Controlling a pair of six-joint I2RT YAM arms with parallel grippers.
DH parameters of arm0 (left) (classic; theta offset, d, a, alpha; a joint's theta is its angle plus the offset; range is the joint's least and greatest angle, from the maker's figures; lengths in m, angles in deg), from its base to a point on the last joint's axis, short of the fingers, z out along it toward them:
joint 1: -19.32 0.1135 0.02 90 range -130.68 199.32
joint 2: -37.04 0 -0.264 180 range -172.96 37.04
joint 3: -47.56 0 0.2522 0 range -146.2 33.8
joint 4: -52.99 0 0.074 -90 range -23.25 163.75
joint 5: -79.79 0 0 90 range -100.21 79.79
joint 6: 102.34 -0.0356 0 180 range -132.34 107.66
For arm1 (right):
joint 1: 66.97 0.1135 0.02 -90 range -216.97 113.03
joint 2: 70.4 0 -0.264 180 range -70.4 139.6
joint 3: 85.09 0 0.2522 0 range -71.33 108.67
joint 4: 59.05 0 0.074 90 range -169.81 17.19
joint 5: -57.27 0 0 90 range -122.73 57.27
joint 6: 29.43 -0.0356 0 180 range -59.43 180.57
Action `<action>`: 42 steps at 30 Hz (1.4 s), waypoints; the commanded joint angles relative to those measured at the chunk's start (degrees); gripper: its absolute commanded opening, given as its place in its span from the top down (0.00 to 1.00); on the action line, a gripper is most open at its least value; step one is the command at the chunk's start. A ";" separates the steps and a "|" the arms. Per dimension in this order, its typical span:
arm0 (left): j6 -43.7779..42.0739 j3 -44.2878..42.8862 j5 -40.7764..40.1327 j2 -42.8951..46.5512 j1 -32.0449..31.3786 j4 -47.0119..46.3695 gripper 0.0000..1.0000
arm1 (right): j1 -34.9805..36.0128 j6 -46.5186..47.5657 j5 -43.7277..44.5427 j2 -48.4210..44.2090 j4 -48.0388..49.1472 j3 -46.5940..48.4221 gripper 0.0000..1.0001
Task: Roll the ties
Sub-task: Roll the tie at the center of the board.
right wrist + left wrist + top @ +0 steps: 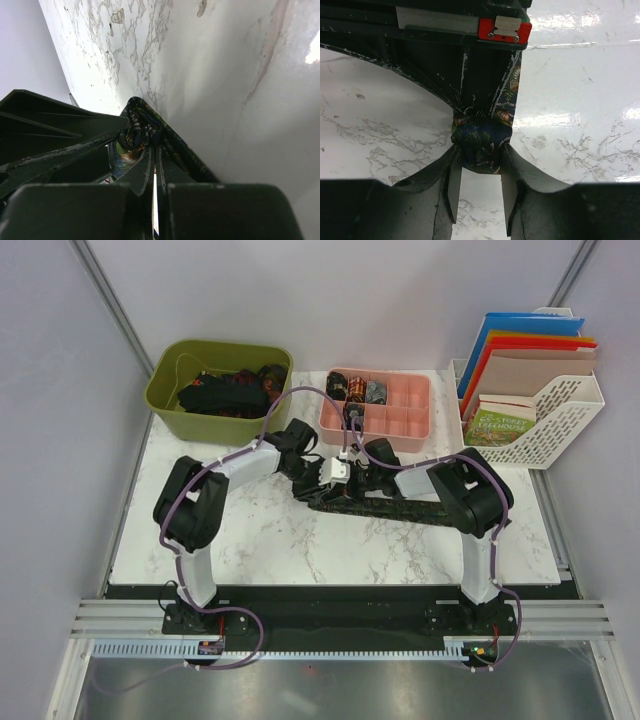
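Pinching the started roll at mid-desk.
Squeezing the small rolled end of the tie point(400, 510) with the left gripper point(481, 150), half closed around it, likely to stop the coil springing loose. Meeting it with the right gripper point(154, 150), pressed fully shut, tips tucked into the same roll, perhaps as a winding core; cannot tell whether fabric is pinched. Leaving the remaining length flat on the desk point(300, 550), rightward, ready to feed in.

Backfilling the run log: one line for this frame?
tie: laid out, one end rolled | left gripper: shut on rolled end | right gripper: shut, tips at roll
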 commanded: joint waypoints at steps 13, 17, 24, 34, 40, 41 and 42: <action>1.12 3.95 -10.91 -4.54 -4.26 -1.52 0.67 | -2.14 -1.24 -0.95 -3.38 -0.52 -1.79 0.79; 0.94 3.51 -11.79 -5.42 -4.26 -0.99 0.68 | -2.58 -2.04 -2.10 -6.20 -1.40 -1.97 0.69; 0.68 2.72 -11.71 -6.12 -4.26 -0.46 0.68 | -3.20 -1.33 -2.80 -9.54 -3.68 -2.67 0.62; 0.33 2.37 -11.36 -6.30 -4.26 0.07 0.68 | -3.28 -2.57 -1.14 -9.64 -2.46 -3.82 0.45; 0.15 2.63 -10.83 -5.95 -4.26 0.07 0.67 | -2.24 -5.99 -0.43 -7.08 2.81 -4.34 0.50; 0.06 2.63 -10.83 -5.95 -4.26 0.15 0.67 | -2.14 -6.17 -0.35 -6.65 3.25 -4.26 0.51; 0.06 2.72 -10.91 -5.78 -4.26 0.16 0.67 | -2.05 -6.08 -0.17 -6.12 3.34 -4.08 0.52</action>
